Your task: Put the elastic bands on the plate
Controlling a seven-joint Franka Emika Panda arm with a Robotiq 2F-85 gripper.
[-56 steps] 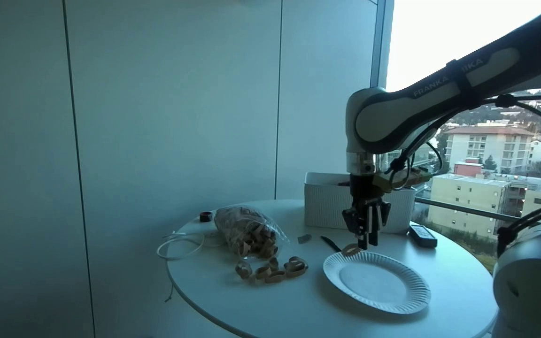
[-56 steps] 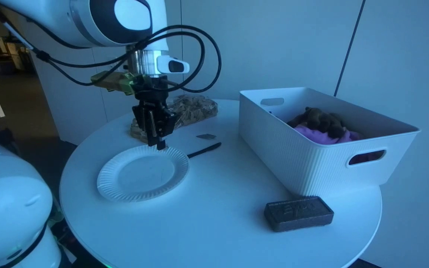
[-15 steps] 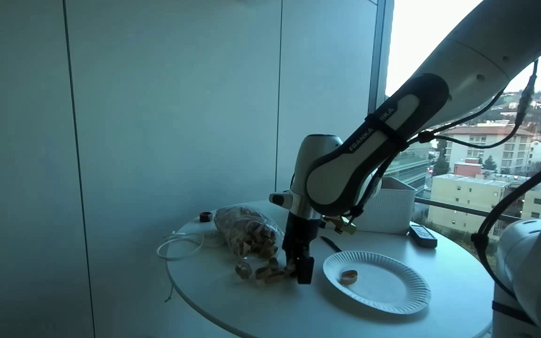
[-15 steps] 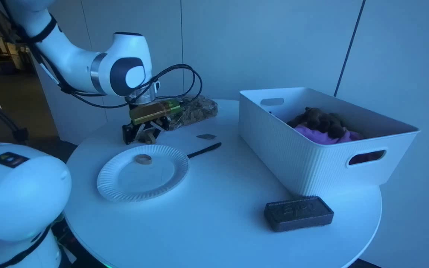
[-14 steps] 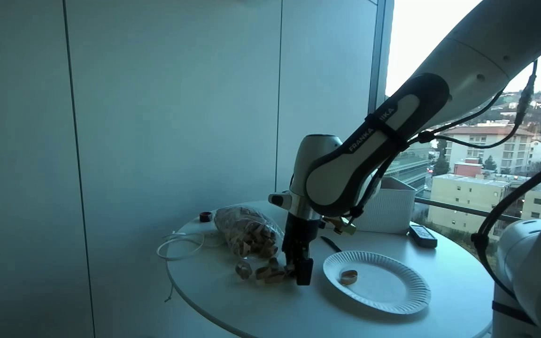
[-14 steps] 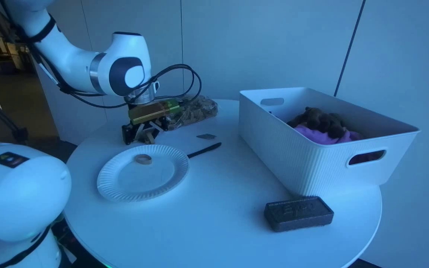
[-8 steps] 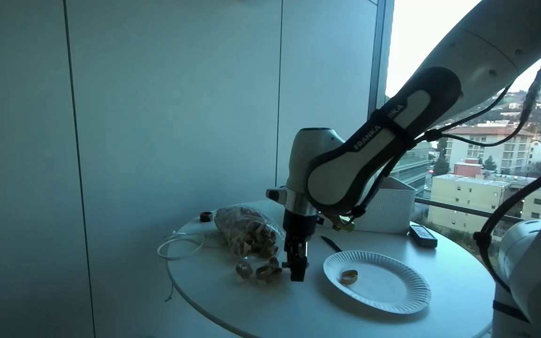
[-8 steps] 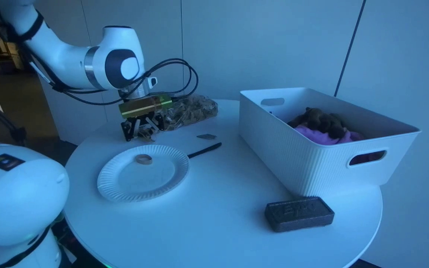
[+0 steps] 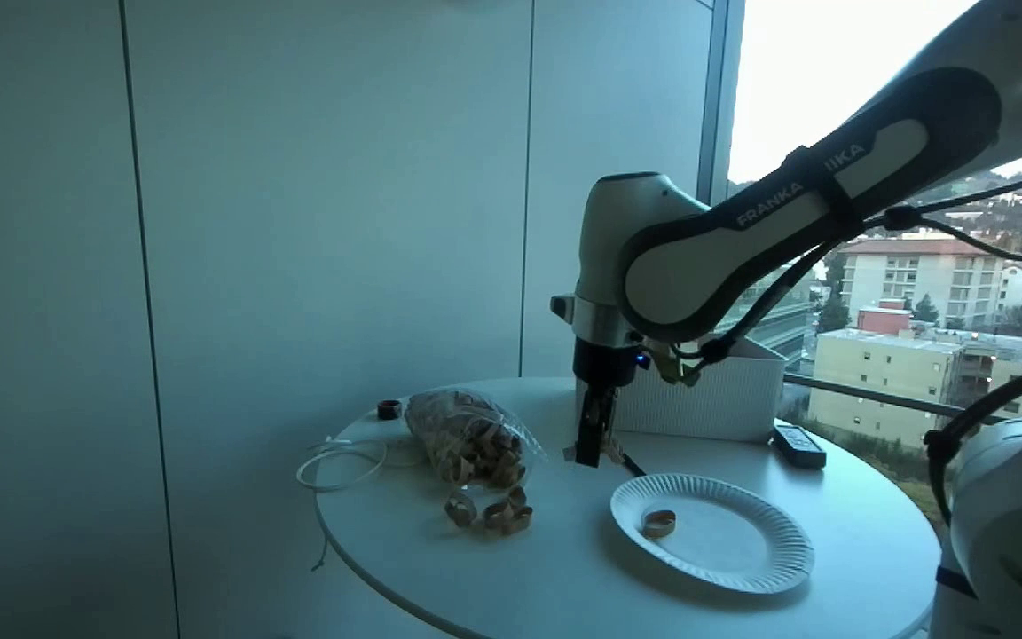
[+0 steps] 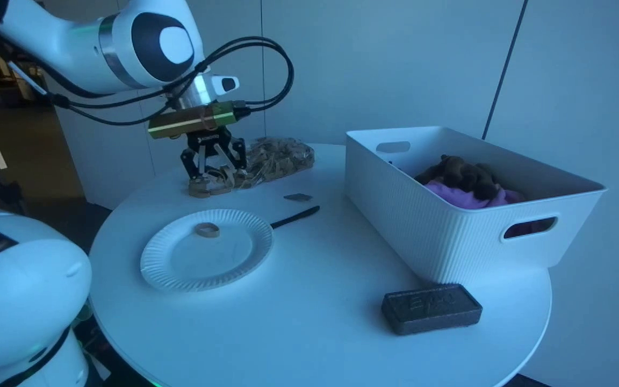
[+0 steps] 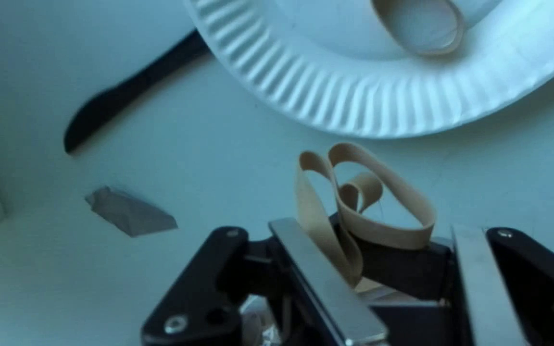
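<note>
In an exterior view the gripper (image 9: 595,451) shows side-on, with only a tan edge of its load peeking out. The wrist view tells more: the jaws pinch elastic bands (image 11: 397,235), whose loops stick out past them, above the surface (image 10: 315,306) and, in that view, just outside the rim of the plate (image 11: 354,103). A small dark roll (image 9: 389,410) appears in an exterior view alone.

How many bands the jaws hold I cannot tell. The wrist view cuts off both the plate and the single band (image 9: 660,531) lying in it. One end of a black utensil (image 11: 128,96) is hidden at the plate's rim.

A clear bag (image 9: 453,422) holds many more bands, with loose bands (image 9: 498,516) bunched near its mouth. A white bin (image 10: 395,226) contains purple cloth (image 10: 460,199) and something brown (image 10: 460,174).
</note>
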